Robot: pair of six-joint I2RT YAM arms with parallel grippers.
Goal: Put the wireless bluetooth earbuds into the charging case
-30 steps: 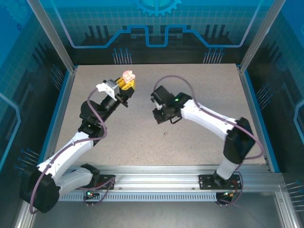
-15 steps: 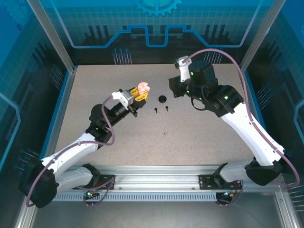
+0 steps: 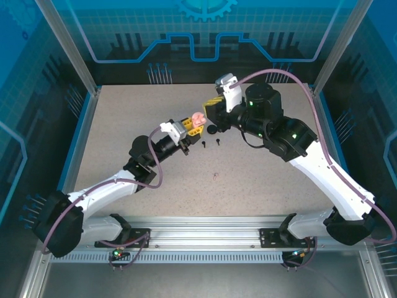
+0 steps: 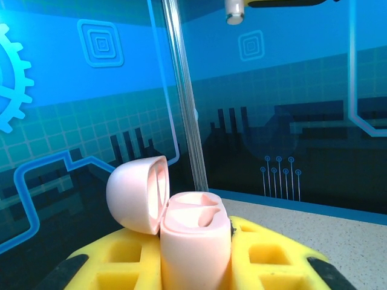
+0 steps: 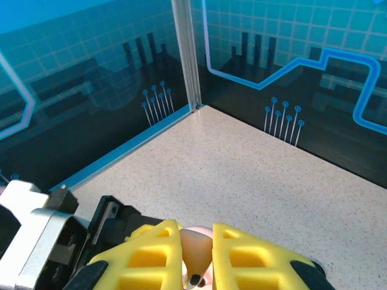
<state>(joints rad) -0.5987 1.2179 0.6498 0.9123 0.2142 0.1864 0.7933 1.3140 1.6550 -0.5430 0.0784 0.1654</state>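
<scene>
Left fingers [image 4: 266, 260]: clamped on the pink charging case [image 4: 193, 241], one yellow pad on each side. The case is carried clear of the worktop [image 3: 260, 180], roughly upright. Its lid [image 4: 138, 193] is swung open to the left and both sockets look bare from the left wrist.

Right fingers [image 5: 242, 254]: close together with a narrow gap. A pale rounded piece [image 5: 196, 244] with a dark spot low on it sits in that gap. I cannot tell whether it is a bud being pinched or the pink case showing through from beyond.

From above, the right fingers' tips are just beside the held case, on its far right.

Two black earbuds [image 3: 204, 144] lie on the worktop, near each other but apart. Both are just on the near side of a black round case [image 3: 212, 129], below the meeting fingers.
</scene>
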